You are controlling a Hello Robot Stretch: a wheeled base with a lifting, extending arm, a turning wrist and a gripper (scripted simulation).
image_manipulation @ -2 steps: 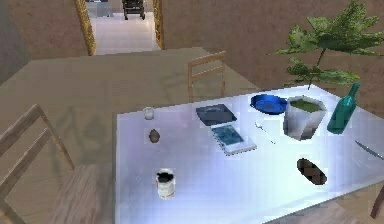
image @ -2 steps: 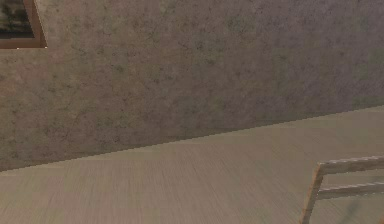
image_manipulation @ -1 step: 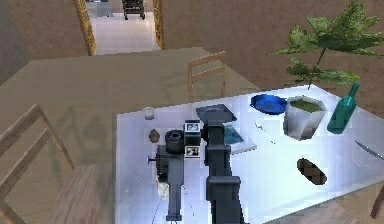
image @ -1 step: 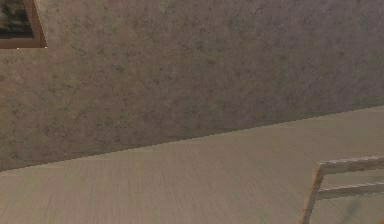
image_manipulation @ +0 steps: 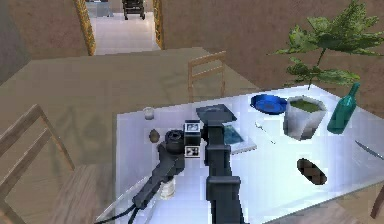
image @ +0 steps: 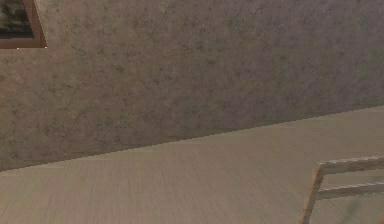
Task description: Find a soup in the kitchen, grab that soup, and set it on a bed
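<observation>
Forward view: speckled brown wall [image: 200, 70] took up most of the frame, with pale plank floor [image: 150, 190] below it. Corner of a framed picture [image: 18, 25] was at top left. Top of a light wooden chair back [image: 345, 185] was at bottom right.

Arm side view: white table [image_manipulation: 270, 195] sat in front. The arm [image_manipulation: 222, 180] rose from the bottom edge over the tabletop, with the marker squares [image_manipulation: 185, 135] at its far end. The gripper [image_manipulation: 155, 180] was left of them, angled down toward the table's near-left edge. Small things stood on the tabletop close around it, so I couldn't tell its state or whether it held anything.

On the table:
- A small glass [image_manipulation: 148, 114] and a small dark lump [image_manipulation: 154, 133] were just beyond the gripper.
- A dark flat slab [image_manipulation: 215, 112], book-like, lay past the arm's end.
- A blue plate [image_manipulation: 268, 102] was farther right.
- A white pot [image_manipulation: 300, 122] was beside the plate, with a leafy plant [image_manipulation: 325, 45] behind it.
- A teal bottle [image_manipulation: 343, 108] stood upright just right of the pot.
- A dark oval thing [image_manipulation: 312, 170] lay nearer, on the right part of the table.

Soup: couldn't tell which of the table's things, if any, was it; the shapes were too small to read.

A wooden chair [image_manipulation: 207, 70] stood at the table's far side, and another chair [image_manipulation: 30, 140] was at the left. A doorway [image_manipulation: 120, 25] with a golden frame was at the top.
</observation>
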